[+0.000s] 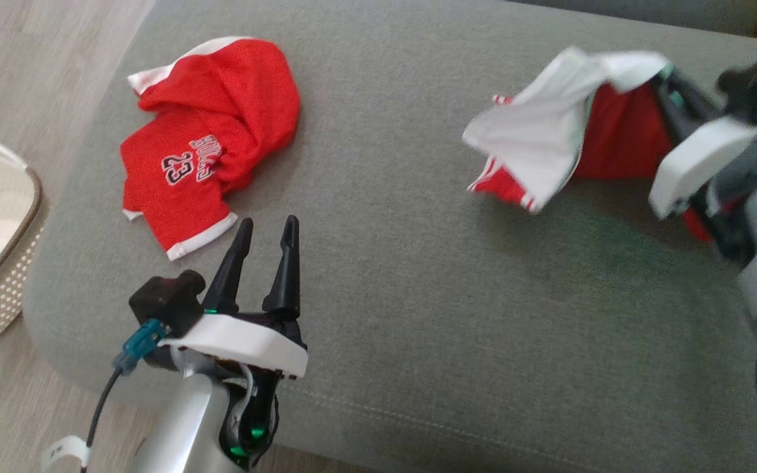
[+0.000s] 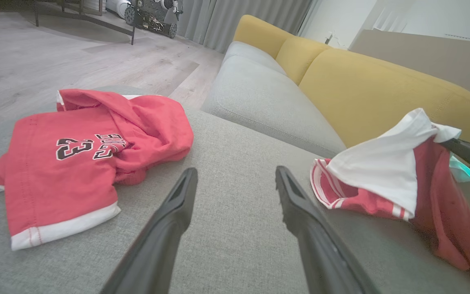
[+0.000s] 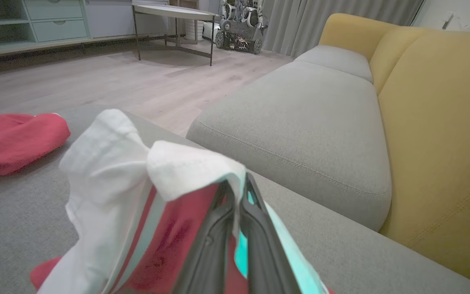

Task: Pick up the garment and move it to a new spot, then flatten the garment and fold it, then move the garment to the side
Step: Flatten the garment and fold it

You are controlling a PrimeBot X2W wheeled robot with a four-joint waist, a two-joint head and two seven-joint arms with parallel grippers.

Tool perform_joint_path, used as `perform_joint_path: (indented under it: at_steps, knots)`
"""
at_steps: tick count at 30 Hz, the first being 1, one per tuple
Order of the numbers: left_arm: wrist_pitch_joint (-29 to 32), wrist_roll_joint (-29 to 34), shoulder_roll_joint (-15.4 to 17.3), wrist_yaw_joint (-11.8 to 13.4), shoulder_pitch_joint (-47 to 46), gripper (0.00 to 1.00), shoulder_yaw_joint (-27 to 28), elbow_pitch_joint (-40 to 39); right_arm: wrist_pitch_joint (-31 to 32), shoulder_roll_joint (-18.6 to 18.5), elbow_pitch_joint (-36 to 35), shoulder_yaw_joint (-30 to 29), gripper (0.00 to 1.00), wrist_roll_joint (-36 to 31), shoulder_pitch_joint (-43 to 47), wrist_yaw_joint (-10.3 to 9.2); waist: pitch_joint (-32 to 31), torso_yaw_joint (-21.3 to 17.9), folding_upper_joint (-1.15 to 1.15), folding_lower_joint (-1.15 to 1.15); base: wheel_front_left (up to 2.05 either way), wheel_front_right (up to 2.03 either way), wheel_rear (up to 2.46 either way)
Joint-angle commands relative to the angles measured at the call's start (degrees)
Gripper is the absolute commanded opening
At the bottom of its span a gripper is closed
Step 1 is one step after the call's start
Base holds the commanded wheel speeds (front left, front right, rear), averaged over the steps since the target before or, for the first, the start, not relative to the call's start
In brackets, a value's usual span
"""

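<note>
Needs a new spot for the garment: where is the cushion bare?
Bare: mid cushion, between the jersey and the garment, ahead of the left claw. Crowded: left end under the jersey, right end around the right claw.

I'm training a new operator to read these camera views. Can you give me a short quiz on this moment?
1. True or false: the left gripper is shut on the red jersey.
2. What does the right gripper hold between its fingers? A) the red jersey B) the red-and-white garment C) nothing
3. Which number is printed on the red jersey lying on the grey cushion?
Key: 1 false, it is open and grips nothing; 2 B; 3 23.
</note>
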Motion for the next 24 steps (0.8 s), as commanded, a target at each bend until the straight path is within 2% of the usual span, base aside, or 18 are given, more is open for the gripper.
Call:
perform_joint_path:
  at_steps: [1,3,4,5,7,9,15,19,24]
  knots:
    - [-0.45,-0.25,0.42,0.03,-2.17,1.00,1.44,-2.00,0.72,-0.85,-1.16,0.33,0.00,0.65,-1.89,0.43,0.90,0.90,0.00,0.00,0.00,0.00,0.00]
    - [-0.45,-0.48,0.42,0.02,-2.54,1.00,1.23,-1.96,3.79,-1.61,1.89,0.19,0.00,2.49,-3.67,0.43,1.65,1.63,0.00,0.00,0.00,0.00,0.00]
    - [-0.45,-0.61,0.42,0.06,-2.73,1.00,1.19,-1.93,4.38,-2.19,3.59,-0.21,0.33,2.65,-4.74,0.43,2.03,1.92,0.00,0.00,0.00,0.00,0.00]
    - [-0.45,-0.74,0.42,0.05,-2.92,1.00,1.13,-1.89,4.78,-2.77,5.86,-0.98,1.00,2.22,-5.67,0.43,2.35,2.18,0.00,0.00,0.00,0.00,0.00]
    - [-0.45,-0.86,0.42,0.02,-3.23,1.00,0.95,-1.74,4.95,-3.89,9.90,-0.56,1.00,-0.31,-7.03,0.43,2.77,2.57,0.00,0.00,0.00,0.00,0.00]
    - [-0.45,-0.90,0.42,0.06,-3.44,1.00,0.95,-1.65,3.19,-3.95,13.61,-2.72,1.00,-2.74,-8.40,0.43,2.98,2.61,0.00,0.00,0.00,0.00,0.00]
    - [-0.45,0.23,0.42,-0.07,-3.73,1.00,2.19,-1.21,-4.78,1.27,19.89,-10.02,1.00,-9.98,-9.09,0.43,1.84,-0.34,0.00,0.00,0.00,0.00,0.00]
    - [-0.45,1.04,0.42,-0.17,-3.73,1.00,3.34,-1.11,-10.61,6.16,19.17,-13.40,1.00,-11.46,-7.01,0.43,0.16,-4.20,0.00,0.00,0.00,0.00,0.00]
    - [-0.45,1.48,0.42,-0.20,-3.86,1.00,4.83,-0.72,-16.00,12.57,12.83,-15.39,1.00,-10.18,-0.48,0.43,-1.77,-10.00,0.00,0.00,0.00,0.00,0.00]
